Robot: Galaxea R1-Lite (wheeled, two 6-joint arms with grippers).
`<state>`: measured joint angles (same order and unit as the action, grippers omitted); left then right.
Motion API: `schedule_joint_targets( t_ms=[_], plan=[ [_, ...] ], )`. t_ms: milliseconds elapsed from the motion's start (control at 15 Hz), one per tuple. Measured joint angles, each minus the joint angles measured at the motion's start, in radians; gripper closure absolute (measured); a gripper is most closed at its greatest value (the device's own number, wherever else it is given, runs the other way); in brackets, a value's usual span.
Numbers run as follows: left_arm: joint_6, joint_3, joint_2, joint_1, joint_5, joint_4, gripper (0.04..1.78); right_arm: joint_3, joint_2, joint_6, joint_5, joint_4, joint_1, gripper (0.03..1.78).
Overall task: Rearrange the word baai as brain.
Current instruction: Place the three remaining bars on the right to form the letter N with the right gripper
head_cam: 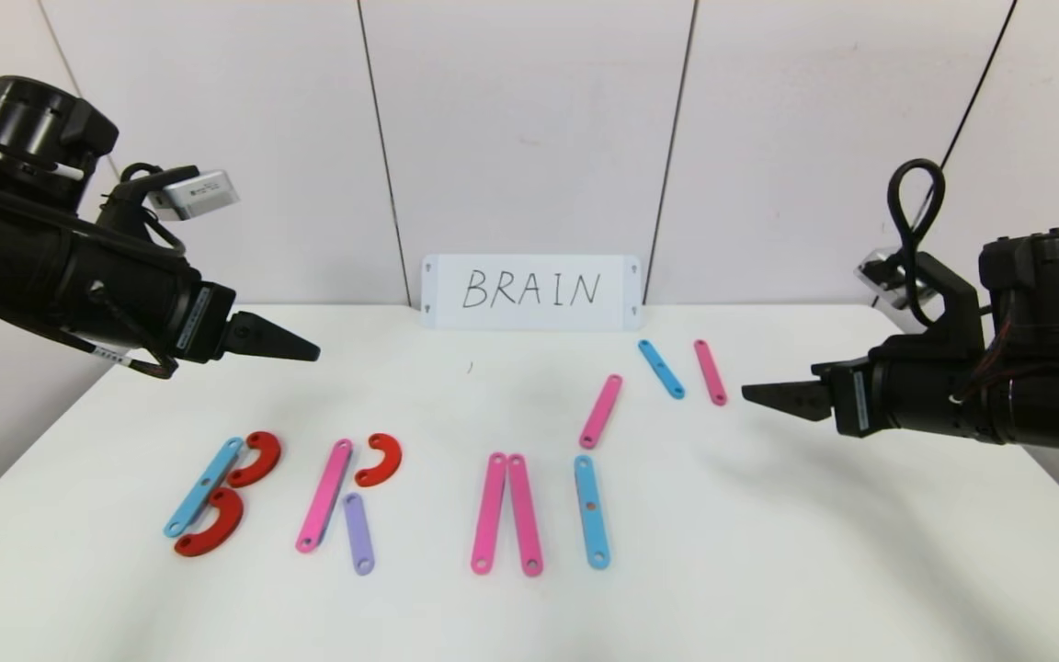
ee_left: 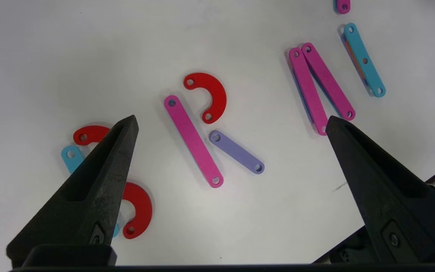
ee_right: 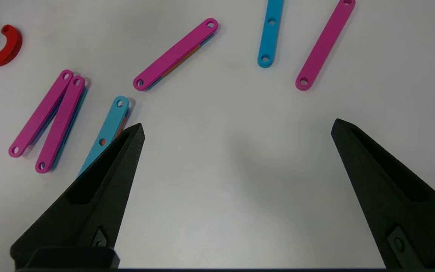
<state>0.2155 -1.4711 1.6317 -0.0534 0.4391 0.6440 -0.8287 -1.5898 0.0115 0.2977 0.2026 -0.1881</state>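
The word (head_cam: 382, 501) runs along the near half of the table (head_cam: 768, 570), and it's partway to BRAIN. The B (head_cam: 217, 496) is done: a blue strip with two red curves against its right side. Next to it the R (head_cam: 346, 501), a pink upright, a red curve at its top, a lilac leg below. Then the A (head_cam: 506, 515), just two pink strips meeting at the top and barely splayed, with no crossbar visible. Right beside it a lone blue strip (head_cam: 591, 511) stands as the I.

Now the N, which isn't built yet. Its likely pieces lie loose farther back on the right: a slanted pink strip (head_cam: 601, 411) close behind the I, then a short blue one (head_cam: 661, 369) and another pink (head_cam: 711, 371), probably parked there as spare stock. The card (head_cam: 531, 291) reading BRAIN stands against the back wall as the model.

Left gripper (head_cam: 304, 350) hangs over the B and R, fingers spread wide, holding nothing. Right gripper (head_cam: 755, 393) hovers on the right, near those loose strips, spread just as wide and carrying nothing. That one looks best placed for the N.
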Motion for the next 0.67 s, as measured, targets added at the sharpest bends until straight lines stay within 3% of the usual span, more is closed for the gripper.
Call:
schedule_joint_targets(
  t_ms=[133,467,667],
  plan=[
    [0.006,-0.005,0.022,0.022,0.004,-0.007,0.09,-0.002,-0.009,-0.003,-0.036,0.004,-0.012,0.08],
    [0.007,-0.030,0.054,0.055,0.005,-0.068,0.09,-0.028,-0.022,-0.006,-0.063,-0.013,-0.033,0.08],
    [0.007,-0.033,0.062,0.082,0.005,-0.108,0.09,-0.080,-0.050,-0.032,-0.174,-0.057,-0.100,0.08]
  ],
)
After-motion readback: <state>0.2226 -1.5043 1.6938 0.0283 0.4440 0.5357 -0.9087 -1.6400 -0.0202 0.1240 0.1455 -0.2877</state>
